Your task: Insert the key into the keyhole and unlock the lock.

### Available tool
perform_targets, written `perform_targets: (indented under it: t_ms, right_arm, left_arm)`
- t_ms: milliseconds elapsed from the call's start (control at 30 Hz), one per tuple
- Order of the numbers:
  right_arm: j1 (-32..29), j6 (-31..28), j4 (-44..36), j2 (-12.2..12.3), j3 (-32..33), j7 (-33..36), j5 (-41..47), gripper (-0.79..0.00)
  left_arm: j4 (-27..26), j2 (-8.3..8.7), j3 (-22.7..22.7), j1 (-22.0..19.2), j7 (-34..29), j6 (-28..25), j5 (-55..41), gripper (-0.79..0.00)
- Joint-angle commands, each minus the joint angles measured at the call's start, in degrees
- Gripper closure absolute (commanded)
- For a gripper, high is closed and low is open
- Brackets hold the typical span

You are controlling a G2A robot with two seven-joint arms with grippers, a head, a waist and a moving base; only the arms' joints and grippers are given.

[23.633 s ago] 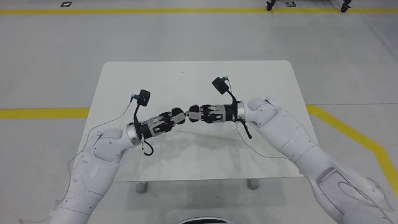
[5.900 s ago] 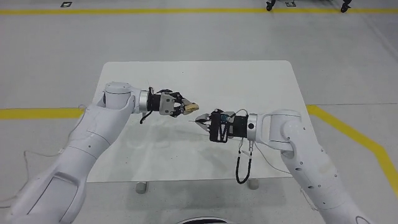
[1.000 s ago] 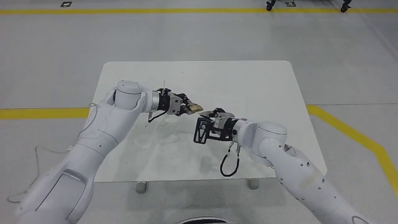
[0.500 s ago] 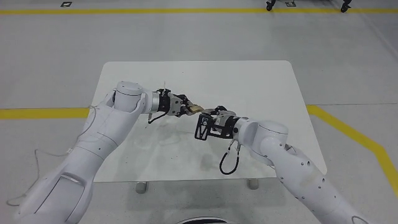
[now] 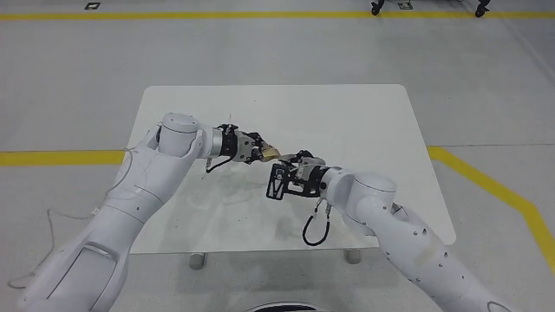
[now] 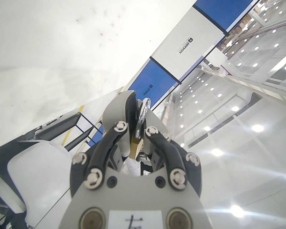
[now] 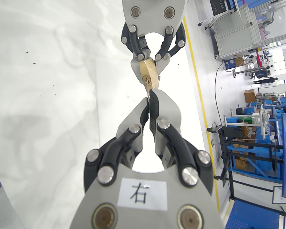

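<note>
- The lock point(image 5: 271, 152) hangs in the air over the middle of the table point(image 5: 364, 113) in the top view, well away from every edge. The left gripper point(image 5: 264, 149) comes at it from the table's left edge side. The right gripper point(image 5: 288, 160) meets it from the right edge side, tip to tip.
- In the left wrist view, we see the brass body of the lock point(image 6: 134, 147) squeezed between that gripper's two fingers point(image 6: 120, 110). The jaws are clamped on it.
- In the right wrist view, the right jaws are pressed together on the back end of the key point(image 7: 147, 87). Its thin blade reaches the keyhole point(image 7: 145, 79) in the end face of the lock point(image 7: 149, 72). We think the tip is in, but we cannot tell how deep.
- We think the lock is solid metal, so it is hard, smooth and heavy for how small it is. It could slip or spin, so it is best gripped tight on its two flat sides, the way the left gripper has it.
- We think the key is light and stiff, but thin enough to bend or twist out of the pads. It is best held by its wide flat end and kept in a straight line with the hole while it turns.
</note>
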Motion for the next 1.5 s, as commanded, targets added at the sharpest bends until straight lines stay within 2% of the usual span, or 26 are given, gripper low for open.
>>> perform_targets:
  t_ms: [0,433,733,1467]
  right_arm:
    - [-0.16,0.27,-0.19,-0.06,-0.31,0.05,-0.52,0.0]
    - [-0.86,1.42,-0.64,-0.41,-1.35,-0.85,-2.88,0.0]
    - [-3.75,3.7,-2.07,0.03,1.74,-2.93,-3.29,0.0]
    - [-2.55,6.51,-1.09,-1.54,-2.41,3.59,-8.28,0.0]
  left_arm:
    - [-0.4,0.1,-0.2,0.14,0.76,0.39,0.26,0.0]
    - [-4.32,0.65,-1.93,2.37,5.67,1.35,0.63,0.0]
    - [-3.77,1.13,-4.04,3.19,5.68,0.34,-0.78,0.0]
    - [-9.91,2.05,-5.36,6.28,8.94,-0.11,2.19,0.0]
